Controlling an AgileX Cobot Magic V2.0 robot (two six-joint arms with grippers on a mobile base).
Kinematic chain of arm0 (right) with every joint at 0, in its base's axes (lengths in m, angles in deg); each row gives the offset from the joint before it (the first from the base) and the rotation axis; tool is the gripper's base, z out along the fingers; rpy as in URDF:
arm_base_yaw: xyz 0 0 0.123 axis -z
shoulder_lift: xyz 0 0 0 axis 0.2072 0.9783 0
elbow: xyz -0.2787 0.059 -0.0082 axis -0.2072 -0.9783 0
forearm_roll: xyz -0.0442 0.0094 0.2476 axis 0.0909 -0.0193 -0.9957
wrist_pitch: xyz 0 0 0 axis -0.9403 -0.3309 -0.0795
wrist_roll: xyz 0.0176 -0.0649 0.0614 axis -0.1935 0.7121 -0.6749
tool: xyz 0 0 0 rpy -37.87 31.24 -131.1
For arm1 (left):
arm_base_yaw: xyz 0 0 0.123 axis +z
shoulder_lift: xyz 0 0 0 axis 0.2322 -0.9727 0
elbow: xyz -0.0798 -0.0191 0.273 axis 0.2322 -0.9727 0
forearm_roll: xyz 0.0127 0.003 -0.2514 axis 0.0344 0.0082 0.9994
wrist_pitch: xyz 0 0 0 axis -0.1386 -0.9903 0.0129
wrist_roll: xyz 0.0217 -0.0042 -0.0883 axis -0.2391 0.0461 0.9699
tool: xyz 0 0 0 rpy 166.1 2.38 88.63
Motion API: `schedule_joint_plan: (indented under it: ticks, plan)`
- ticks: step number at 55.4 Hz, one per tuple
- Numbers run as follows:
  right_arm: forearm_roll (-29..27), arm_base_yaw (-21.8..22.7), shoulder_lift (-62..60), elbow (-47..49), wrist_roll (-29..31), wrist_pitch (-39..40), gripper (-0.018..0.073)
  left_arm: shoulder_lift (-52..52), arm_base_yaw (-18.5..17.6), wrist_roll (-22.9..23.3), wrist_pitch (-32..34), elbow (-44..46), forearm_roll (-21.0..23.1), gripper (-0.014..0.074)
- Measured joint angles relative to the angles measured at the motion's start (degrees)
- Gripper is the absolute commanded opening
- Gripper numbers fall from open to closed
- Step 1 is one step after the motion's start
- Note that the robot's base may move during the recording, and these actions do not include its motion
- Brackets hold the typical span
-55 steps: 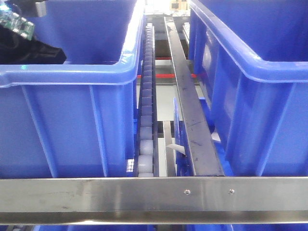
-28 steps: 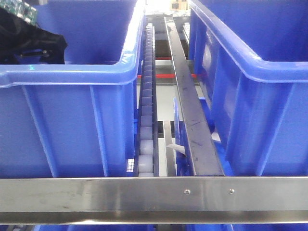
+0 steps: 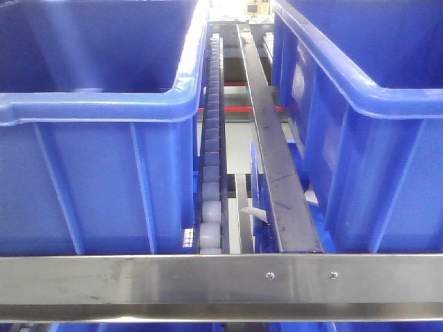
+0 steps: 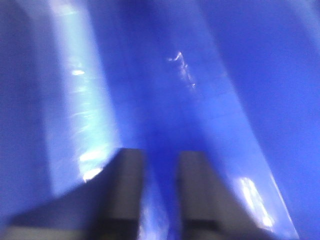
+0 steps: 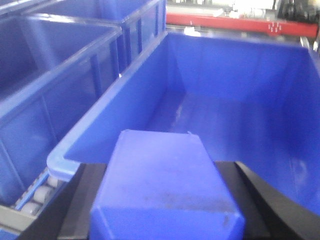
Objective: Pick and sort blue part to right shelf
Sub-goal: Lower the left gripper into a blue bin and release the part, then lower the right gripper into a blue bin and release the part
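Observation:
The blue part [image 5: 162,190], a plain blue block, fills the lower middle of the right wrist view, and my right gripper [image 5: 162,167] is shut on it. It hangs just before the near rim of a large blue bin [image 5: 235,80]. The right shelf [image 3: 208,280] shows in the front view as a steel front rail with two screws, two big blue bins [image 3: 97,173] [image 3: 374,159] and a white roller track [image 3: 211,159] between them. My left gripper [image 4: 161,160] is open close against a blurred blue surface, with nothing between its dark fingers [image 4: 125,185].
A dark steel bar [image 3: 273,159] runs back beside the roller track. In the right wrist view more blue bins [image 5: 50,75] stand to the left, rollers [image 5: 32,200] show at the lower left, and a red beam [image 5: 225,22] crosses behind.
The black arm with a green circuit board, seen inside the left bin at the top left of the front view, has moved up and left out of that view.

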Motion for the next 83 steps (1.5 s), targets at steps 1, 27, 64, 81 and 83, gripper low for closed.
schedule_joint_plan:
  ticks: [1,27,64,81,83]
  plan:
    - [0.0,0.0,0.0,0.0,-0.35,-0.24,0.0279,1.62,0.0,0.0,0.34,-0.86,0.0,0.0124]
    - [0.0,0.0,19.9,8.62,-6.83,-3.72,0.0275,35.57,0.0,0.32,6.14,-22.82,0.0,0.0124]
    - [-2.16,10.77,62.35,42.6,-1.7,-22.73,0.0255,49.25,0.0,0.32,-0.59,-27.97,0.11,0.0124]
    - [-17.92,27.46,76.35,44.14,17.29,-16.74,0.0256,49.25,0.0,0.32,-0.96,-28.0,0.11,0.0124]
    - [-18.57,27.97,78.36,44.14,18.98,-15.63,0.0256,49.25,0.0,0.32,-0.96,-28.0,0.11,0.0124]
